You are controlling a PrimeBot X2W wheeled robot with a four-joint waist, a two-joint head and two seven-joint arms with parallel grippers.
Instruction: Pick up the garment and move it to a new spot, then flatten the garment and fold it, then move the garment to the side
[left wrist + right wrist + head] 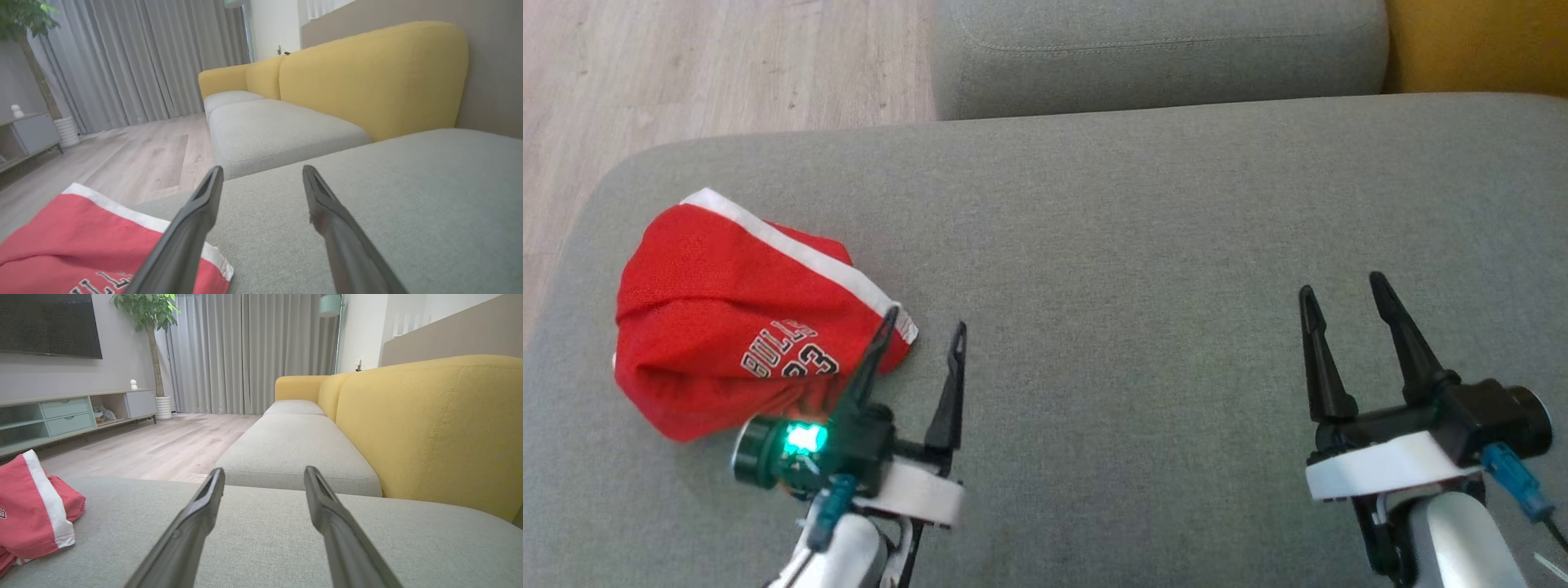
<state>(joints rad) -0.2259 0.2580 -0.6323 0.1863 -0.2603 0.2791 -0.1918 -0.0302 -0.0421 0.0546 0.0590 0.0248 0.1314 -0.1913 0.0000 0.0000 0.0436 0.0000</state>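
The garment [727, 318] is a red jersey with white trim and lettering, lying bunched up at the left end of the grey cushion [1143, 245]. My left gripper [927, 318] stands open just off its right corner, one finger crossing in front of the cloth, nothing between the fingers. The left wrist view has the garment [81, 245] at the lower left, beside the open left gripper [261, 173]. My right gripper [1339, 290] hovers open over bare cushion far to the right. In the right wrist view the garment [28, 506] lies at the far left, well apart from the open right gripper [263, 475].
A second grey seat cushion [1160, 57] lies beyond the one I work over, with a yellow sofa back [429, 424] along the right. Wooden floor [719, 65] lies past the cushion's rounded left edge. A low TV cabinet [65, 416] and a potted plant [151, 343] stand across the room.
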